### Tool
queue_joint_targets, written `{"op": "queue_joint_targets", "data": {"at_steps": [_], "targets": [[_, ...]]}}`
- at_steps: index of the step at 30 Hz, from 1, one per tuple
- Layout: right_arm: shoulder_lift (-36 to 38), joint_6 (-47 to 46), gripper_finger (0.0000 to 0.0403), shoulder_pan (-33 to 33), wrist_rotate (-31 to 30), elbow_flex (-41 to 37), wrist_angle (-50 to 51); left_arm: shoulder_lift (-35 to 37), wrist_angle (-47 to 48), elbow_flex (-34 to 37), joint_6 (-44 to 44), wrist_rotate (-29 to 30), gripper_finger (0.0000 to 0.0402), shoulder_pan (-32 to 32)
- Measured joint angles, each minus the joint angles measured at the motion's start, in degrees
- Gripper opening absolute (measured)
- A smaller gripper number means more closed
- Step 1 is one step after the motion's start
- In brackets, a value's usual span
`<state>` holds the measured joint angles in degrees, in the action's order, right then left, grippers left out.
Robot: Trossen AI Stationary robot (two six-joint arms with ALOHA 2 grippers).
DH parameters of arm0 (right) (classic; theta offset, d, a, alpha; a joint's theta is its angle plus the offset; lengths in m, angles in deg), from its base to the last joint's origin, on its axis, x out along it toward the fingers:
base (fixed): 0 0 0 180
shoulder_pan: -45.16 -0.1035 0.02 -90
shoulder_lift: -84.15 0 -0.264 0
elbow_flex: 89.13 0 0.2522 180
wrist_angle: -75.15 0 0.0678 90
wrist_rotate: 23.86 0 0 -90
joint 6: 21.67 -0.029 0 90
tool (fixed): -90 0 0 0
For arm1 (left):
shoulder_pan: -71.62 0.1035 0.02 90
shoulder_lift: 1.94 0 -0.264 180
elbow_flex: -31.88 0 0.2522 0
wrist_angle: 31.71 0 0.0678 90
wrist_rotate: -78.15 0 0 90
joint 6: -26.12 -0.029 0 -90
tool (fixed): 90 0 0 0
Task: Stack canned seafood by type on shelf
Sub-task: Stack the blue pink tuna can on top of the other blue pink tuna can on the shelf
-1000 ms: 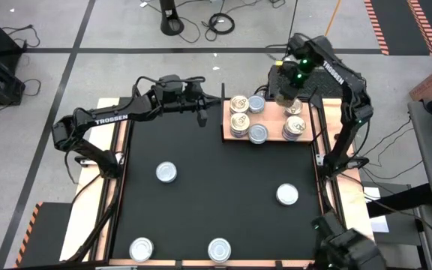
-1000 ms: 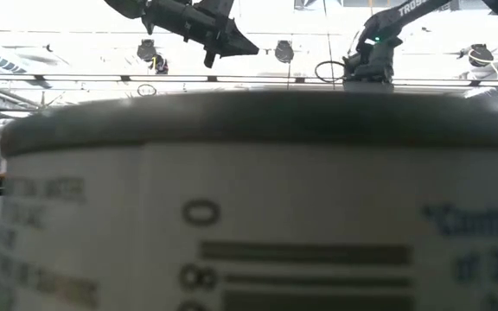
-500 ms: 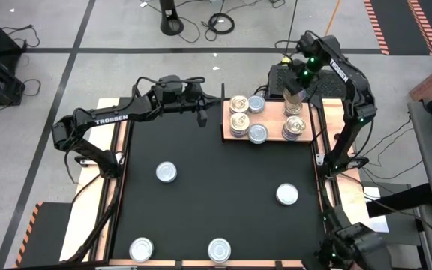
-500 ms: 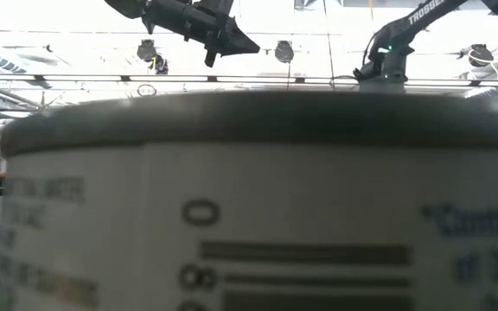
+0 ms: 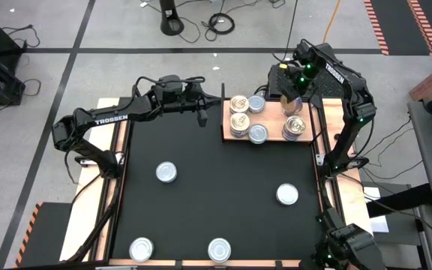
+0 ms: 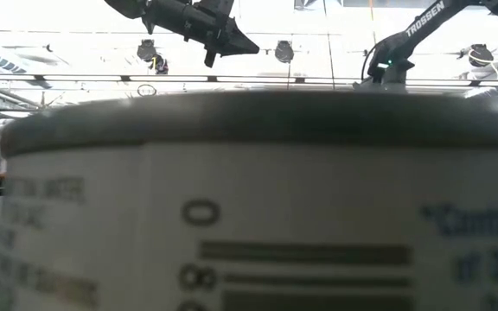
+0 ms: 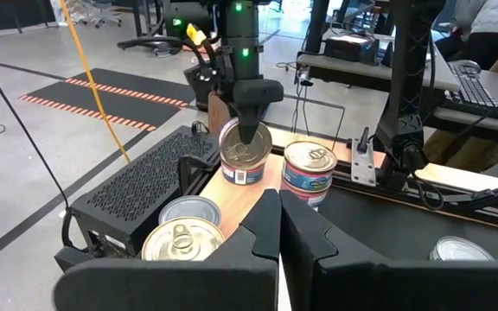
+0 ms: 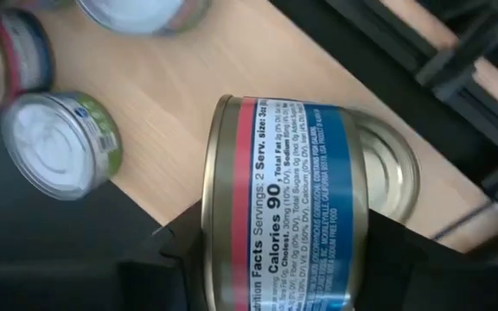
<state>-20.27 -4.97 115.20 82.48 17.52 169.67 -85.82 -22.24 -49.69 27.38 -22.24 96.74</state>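
The shelf [image 5: 274, 118], a light wooden board, lies at the table's far right. On it stand gold-topped tins [image 5: 238, 124], silver-topped tins [image 5: 258, 133] and a red-and-blue stack [image 5: 295, 127]. My right gripper [image 5: 294, 96] hangs over the shelf's far right corner, shut on a red-and-blue labelled tin [image 8: 284, 190]. My left gripper [image 5: 201, 116] waits shut in the air just left of the shelf. Several silver-topped tins [image 5: 166, 172] stand loose on the black mat. My right gripper pinches the tin between its two fingers, one finger [image 7: 249, 121] on the gold top face [image 7: 242, 145], the other on the hidden opposite end. The fingers come from above, pointing steeply down. The tin sits tipped on edge, top facing the table's left. Whether its lower edge touches the shelf, I cannot tell.
A black ventilated box [image 5: 280, 75] stands just beyond the shelf's far edge. One tin [image 6: 249, 207] stands right before the low camera and blocks most of that view. More loose tins [image 5: 287, 195] [image 5: 219, 249] sit toward the near edge, with bare mat in the middle.
My right gripper has sunk toward the shelf's far right corner with the tin still in its hold, and its wrist has rolled, turning the tin with it.
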Motion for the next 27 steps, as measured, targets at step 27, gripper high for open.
{"op": "queue_joint_targets", "data": {"at_steps": [27], "targets": [[0.02,-1.25,0.0193,0.00,0.54,0.00,-0.93,0.00,-0.33,0.00,1.40,0.13,0.0000,0.02]]}}
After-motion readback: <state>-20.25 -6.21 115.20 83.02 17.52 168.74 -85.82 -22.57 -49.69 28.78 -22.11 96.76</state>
